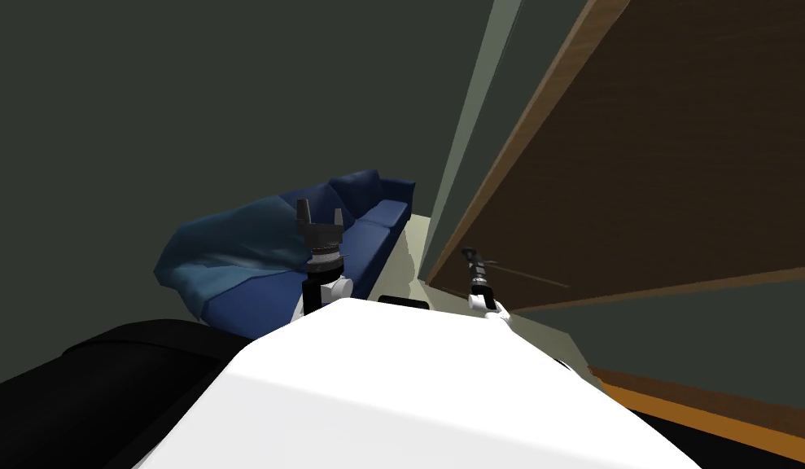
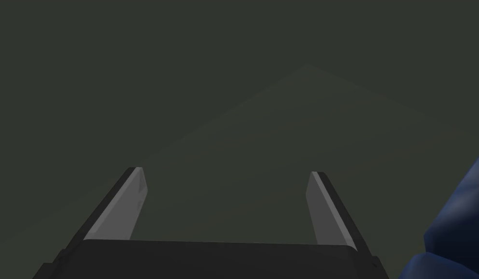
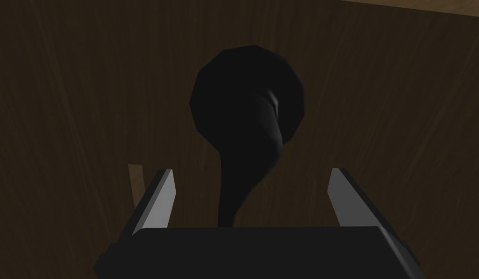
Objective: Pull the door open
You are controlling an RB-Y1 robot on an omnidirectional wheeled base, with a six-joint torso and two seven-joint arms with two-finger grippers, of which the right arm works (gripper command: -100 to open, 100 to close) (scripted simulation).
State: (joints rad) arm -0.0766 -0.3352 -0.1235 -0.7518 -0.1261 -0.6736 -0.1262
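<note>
- The door (image 1: 636,163) is a dark brown wooden leaf with a paler wood edge. It stands on the robot's right, close in front of the right arm.
- Its handle (image 3: 248,97) is black, with a round base on the leaf and a curved neck that runs down toward the hand.
- The right gripper (image 3: 253,171) is lined up on that handle. The neck passes between the two fingers and reaches the dark gripper body.
- The right fingers stand apart, with a clear gap to the handle on either side. Nothing is clamped.
- From the head view, the right gripper (image 1: 474,259) sits near the lower part of the leaf, just beside its paler edge.
- Progress, as judged: the approach and alignment look done. The grasp is not yet made and the pull has not begun. I cannot tell whether the leaf is off its frame at all.
- Remaining: close the fingers on the handle, then draw the leaf toward the robot.
- The left gripper (image 2: 227,171) is held up and away from the door, with its fingers apart and empty.
- Below that left hand lies a blue sofa (image 1: 368,236) with a lighter blue cloth (image 1: 229,252) draped over it.
</note>
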